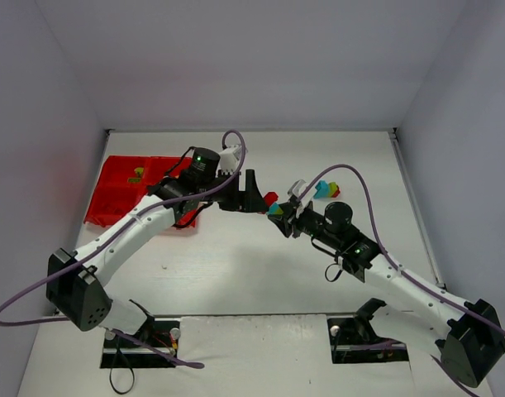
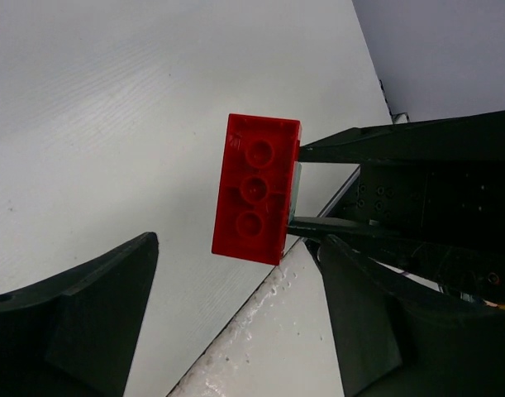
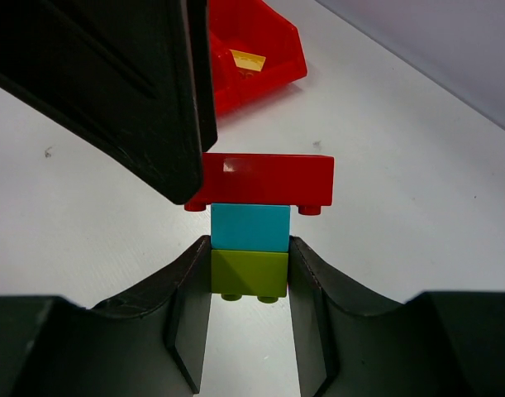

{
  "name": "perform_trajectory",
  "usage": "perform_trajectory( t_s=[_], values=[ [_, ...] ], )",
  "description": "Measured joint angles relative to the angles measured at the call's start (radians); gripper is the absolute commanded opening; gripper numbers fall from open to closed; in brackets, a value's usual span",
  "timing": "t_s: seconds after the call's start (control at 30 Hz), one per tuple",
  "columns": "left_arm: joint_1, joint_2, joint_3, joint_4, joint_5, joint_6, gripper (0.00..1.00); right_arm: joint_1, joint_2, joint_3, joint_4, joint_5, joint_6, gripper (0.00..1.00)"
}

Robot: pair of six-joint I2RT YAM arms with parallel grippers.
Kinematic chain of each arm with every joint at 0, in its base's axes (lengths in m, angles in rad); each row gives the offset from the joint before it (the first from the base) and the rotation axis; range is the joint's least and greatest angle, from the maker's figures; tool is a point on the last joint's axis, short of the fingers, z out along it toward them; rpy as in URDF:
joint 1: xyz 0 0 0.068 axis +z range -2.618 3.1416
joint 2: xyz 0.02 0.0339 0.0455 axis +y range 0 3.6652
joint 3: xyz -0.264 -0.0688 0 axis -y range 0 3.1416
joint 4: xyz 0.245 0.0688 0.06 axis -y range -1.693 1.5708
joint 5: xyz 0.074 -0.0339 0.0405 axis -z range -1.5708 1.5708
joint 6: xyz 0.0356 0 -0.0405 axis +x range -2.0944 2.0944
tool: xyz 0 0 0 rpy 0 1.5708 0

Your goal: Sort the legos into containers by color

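We judged the step to be pulling a stack apart: our right hand [image 3: 249,251] was closed on the green brick [image 3: 249,275], with the blue brick [image 3: 250,227] and red brick [image 3: 264,178] stacked beyond its fingertips. Our left hand [image 1: 250,197] stood open, a finger on either side of the red brick. The next move, we thought, called for closing on that brick, pulling it free and carrying it to the tray [image 3: 273,33] behind the left hand.

Three-brick stack held mid-table. Long red brick [image 3: 264,179] at the far end, teal-blue brick [image 3: 250,227] in the middle, lime green brick [image 3: 249,273] nearest me, studs facing my right wrist. My right gripper [image 3: 249,248] clamps the lime green brick.

Red tray [image 1: 111,194] sits far left, with yellow and green bricks [image 1: 136,174] in a far compartment. Loose bricks [image 1: 326,189], teal, red and yellow, are clustered just right of the stack.
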Motion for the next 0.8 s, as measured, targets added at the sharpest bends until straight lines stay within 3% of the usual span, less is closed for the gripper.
perform_trajectory(
  t_s=[0.2, 0.23, 0.27, 0.3, 0.43, 0.8],
  values=[
    [-0.008, 0.041, 0.0, 0.027, -0.003, -0.014, 0.58, 0.0, 0.0, -0.001, 0.0, -0.008, -0.005, 0.0],
    [-0.008, 0.046, 0.0, 0.029, -0.003, -0.016, 0.49, 0.0, 0.0, -0.002, 0.0, -0.008, -0.005, 0.0],
    [-0.008, 0.049, 0.0, 0.031, -0.001, -0.023, 0.3, 0.0, 0.002, -0.002, -0.001, -0.01, -0.006, 0.0],
    [-0.009, 0.05, 0.0, 0.035, 0.001, -0.024, 0.22, 0.0, 0.004, -0.003, -0.001, -0.01, -0.006, 0.0],
    [-0.013, 0.05, 0.004, 0.039, 0.001, -0.023, 0.05, 0.0, 0.008, -0.005, -0.001, -0.01, -0.007, 0.0],
    [-0.013, 0.048, 0.014, 0.006, -0.023, -0.004, 0.0, 0.0, 0.034, -0.01, 0.028, -0.011, -0.007, 0.0]
  ],
)
